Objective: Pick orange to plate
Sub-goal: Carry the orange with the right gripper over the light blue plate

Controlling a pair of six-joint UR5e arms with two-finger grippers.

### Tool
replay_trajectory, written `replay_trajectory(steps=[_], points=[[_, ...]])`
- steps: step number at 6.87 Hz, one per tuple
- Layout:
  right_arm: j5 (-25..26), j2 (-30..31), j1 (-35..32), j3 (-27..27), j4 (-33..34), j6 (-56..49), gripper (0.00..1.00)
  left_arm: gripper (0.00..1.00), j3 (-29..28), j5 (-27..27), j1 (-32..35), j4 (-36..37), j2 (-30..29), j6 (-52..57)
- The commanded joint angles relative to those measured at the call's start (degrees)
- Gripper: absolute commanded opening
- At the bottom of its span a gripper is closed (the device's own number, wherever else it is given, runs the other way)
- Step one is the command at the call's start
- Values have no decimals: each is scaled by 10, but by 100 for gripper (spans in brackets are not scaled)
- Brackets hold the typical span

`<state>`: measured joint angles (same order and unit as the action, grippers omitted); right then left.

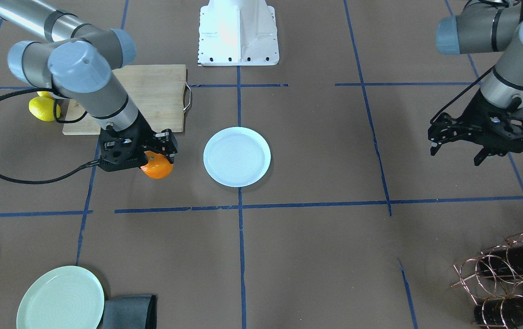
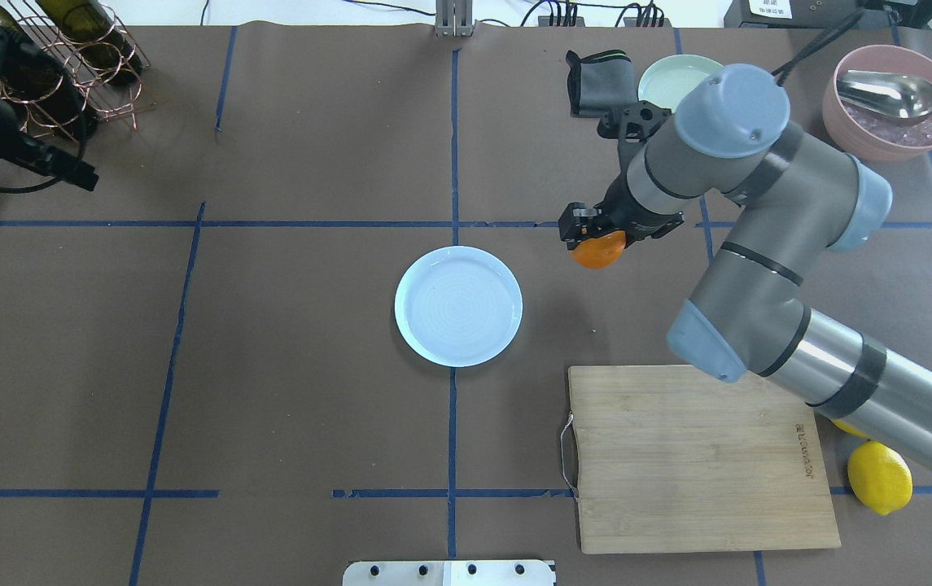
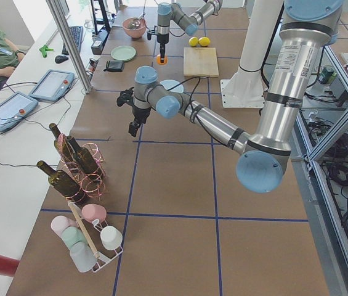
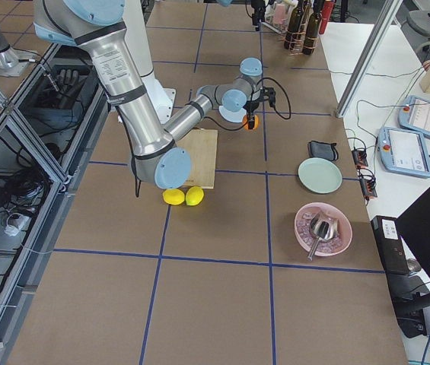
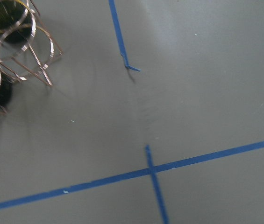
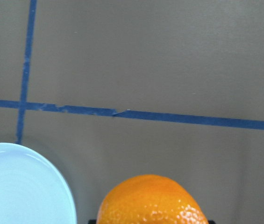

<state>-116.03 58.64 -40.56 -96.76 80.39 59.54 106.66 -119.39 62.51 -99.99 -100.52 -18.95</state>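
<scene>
Hanging at the far left of the overhead view, my left pincer (image 1: 457, 153) has its fingers spread apart, near the wire bottle rack (image 2: 67, 81). Toward the middle, the pale blue plate (image 2: 458, 306) sits flat on the brown table (image 2: 311, 366). Just right of it, apart from its rim, my right pincer (image 2: 596, 234) is clamped on the orange (image 2: 598, 252), which shows below the fingers. Farther right and nearer my base lie the wooden cutting board (image 2: 693, 460) and a lemon (image 2: 879, 478) just beside its edge.
</scene>
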Motion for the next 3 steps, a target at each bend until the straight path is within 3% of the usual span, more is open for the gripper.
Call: replay_trajectory(steps=[1, 3], points=[[55, -72, 57, 39, 15, 37, 0, 100, 4, -1, 35, -4, 50, 69], [86, -116, 95, 96, 14, 38, 0, 100, -6, -2, 82, -3, 80, 186]])
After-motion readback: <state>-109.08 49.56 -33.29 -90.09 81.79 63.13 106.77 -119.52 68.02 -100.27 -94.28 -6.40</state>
